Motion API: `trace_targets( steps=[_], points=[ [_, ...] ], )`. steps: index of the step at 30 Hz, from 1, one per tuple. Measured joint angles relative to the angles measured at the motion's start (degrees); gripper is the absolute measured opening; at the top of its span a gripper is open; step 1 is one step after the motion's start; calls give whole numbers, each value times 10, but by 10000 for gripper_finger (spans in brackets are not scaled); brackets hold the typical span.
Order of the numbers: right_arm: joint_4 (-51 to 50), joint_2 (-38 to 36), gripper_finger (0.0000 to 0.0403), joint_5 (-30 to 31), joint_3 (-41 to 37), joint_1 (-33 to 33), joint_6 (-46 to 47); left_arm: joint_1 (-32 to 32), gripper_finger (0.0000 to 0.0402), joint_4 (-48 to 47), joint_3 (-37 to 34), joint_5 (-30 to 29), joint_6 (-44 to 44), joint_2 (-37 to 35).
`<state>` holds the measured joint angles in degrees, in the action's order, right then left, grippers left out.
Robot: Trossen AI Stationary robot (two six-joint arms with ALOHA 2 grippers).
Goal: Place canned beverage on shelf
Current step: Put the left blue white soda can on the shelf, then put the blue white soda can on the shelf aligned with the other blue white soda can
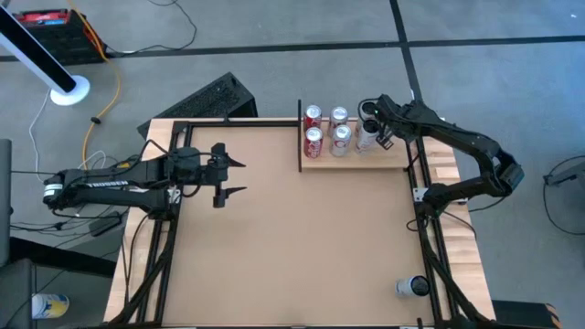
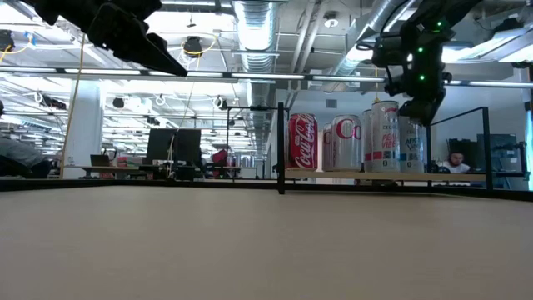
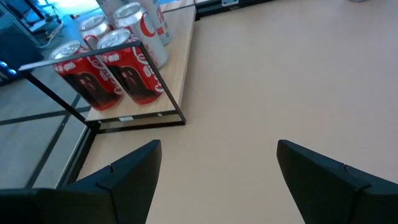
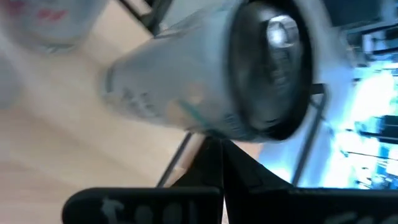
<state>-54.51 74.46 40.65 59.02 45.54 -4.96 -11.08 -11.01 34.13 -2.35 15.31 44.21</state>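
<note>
Brown table bears the pale shelf; gray floor around.

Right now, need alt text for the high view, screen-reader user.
Top-down view: the right gripper, shut, sits beside a white can on the light-wood shelf, next to two red cans and two silver cans. The left gripper hangs open over the bare table.

overhead and table-level views share the shelf with cans.
</note>
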Motion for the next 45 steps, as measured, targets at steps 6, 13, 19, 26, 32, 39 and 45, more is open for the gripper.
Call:
trace_targets(
  steps=[6,13,19,26,32,39,45],
  points=[
    [-23,0,18,-44,0,0,6,0,304,0,0,0,-1,0],
    [-7,0,18,-76,0,0,0,0,304,2,0,0,-1,0],
    [27,0,18,-75,0,0,-17,0,304,2,0,0,-8,0],
    [24,0,18,-61,0,0,-22,0,304,1,0,0,-15,0],
    [-50,-13,18,-66,0,-15,2,0,304,4,0,0,-25,0],
    [-85,-82,20,-79,0,-55,19,0,304,25,0,5,-55,0],
    [-81,-161,32,-113,18,-113,55,0,304,59,0,5,-138,0]
  ],
)
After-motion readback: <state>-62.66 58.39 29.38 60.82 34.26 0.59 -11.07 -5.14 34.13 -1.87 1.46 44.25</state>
